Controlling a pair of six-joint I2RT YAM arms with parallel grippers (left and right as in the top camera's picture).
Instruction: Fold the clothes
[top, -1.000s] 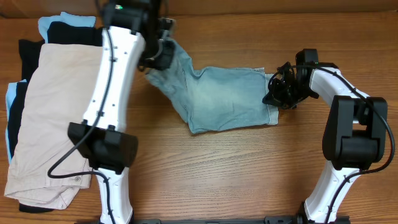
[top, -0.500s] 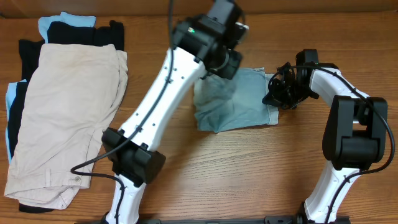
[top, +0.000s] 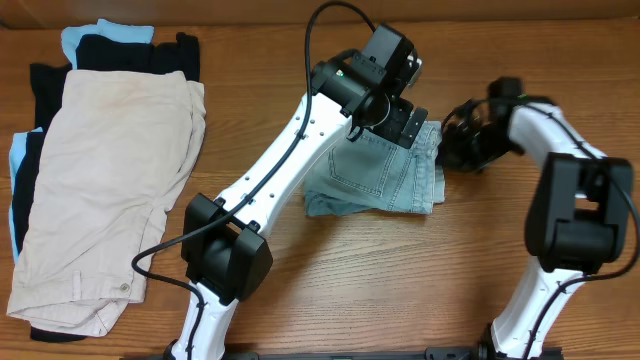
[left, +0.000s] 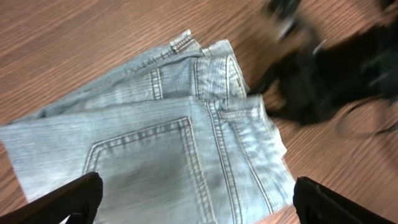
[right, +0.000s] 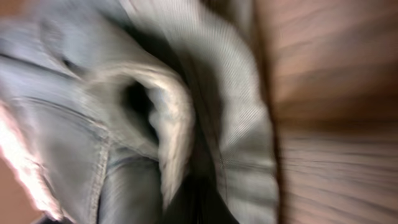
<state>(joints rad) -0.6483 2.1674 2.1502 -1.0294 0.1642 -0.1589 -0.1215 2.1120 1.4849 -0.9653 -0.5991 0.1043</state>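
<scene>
The clothes, faded light-blue denim shorts (top: 375, 180), lie folded double on the wooden table right of centre, a stitched back pocket facing up. My left gripper (top: 400, 118) hovers over the fold's right part, open, with nothing between its fingers. In the left wrist view the shorts (left: 155, 137) fill the space under the left gripper (left: 196, 190). My right gripper (top: 447, 150) sits at the shorts' right edge, shut on the denim. The right wrist view is blurred; bunched denim (right: 74, 155) wraps the right gripper (right: 202, 208).
A pile of garments lies at the far left: large beige shorts (top: 100, 180) on top of black cloth (top: 110, 50) and pale-blue cloth (top: 105, 32). The right arm (left: 323, 81) shows as a dark blur just beyond the shorts in the left wrist view.
My left gripper carried the shorts' left end across to the right, laid it over the other half, and opened, letting go. The right gripper stayed shut at the right edge.
</scene>
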